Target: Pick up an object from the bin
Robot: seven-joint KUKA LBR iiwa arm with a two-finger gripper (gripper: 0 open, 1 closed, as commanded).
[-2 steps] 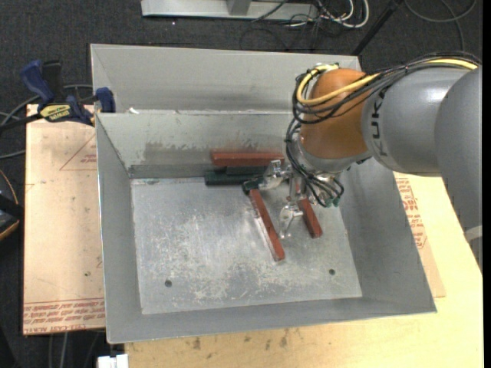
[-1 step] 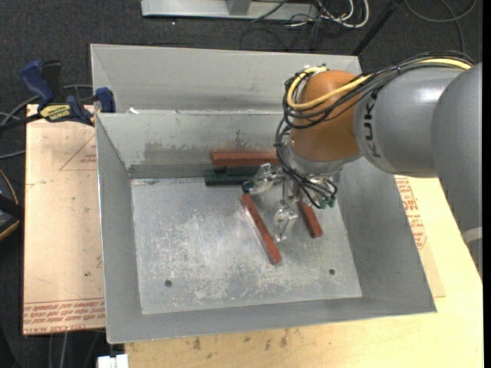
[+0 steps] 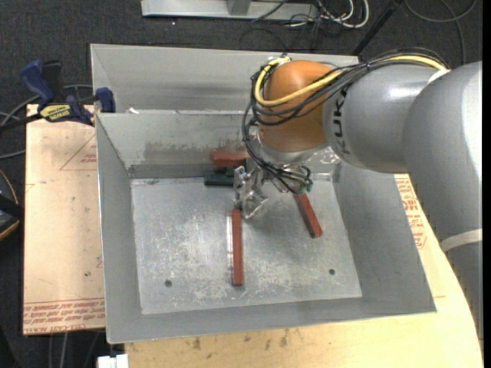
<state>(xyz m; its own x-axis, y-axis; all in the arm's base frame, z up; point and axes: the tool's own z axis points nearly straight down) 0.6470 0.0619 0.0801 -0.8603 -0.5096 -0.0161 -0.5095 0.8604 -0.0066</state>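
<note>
Tool [image 3: 249,204] over red stick [image 3: 236,253], KUKA-lettered arm [image 3: 387,121]

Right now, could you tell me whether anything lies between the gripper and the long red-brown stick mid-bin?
Nothing visible does. The gripper is at the far end of the long red-brown stick. The shorter red stick lies apart to one side; the red block and a dark piece lie behind, by the back wall.

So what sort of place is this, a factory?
More likely a robotics lab or test bench: a large grey robot arm reaches into a grey metal bin holding a few reddish-brown sticks, with loose cables trailing on the ground behind it.
</note>
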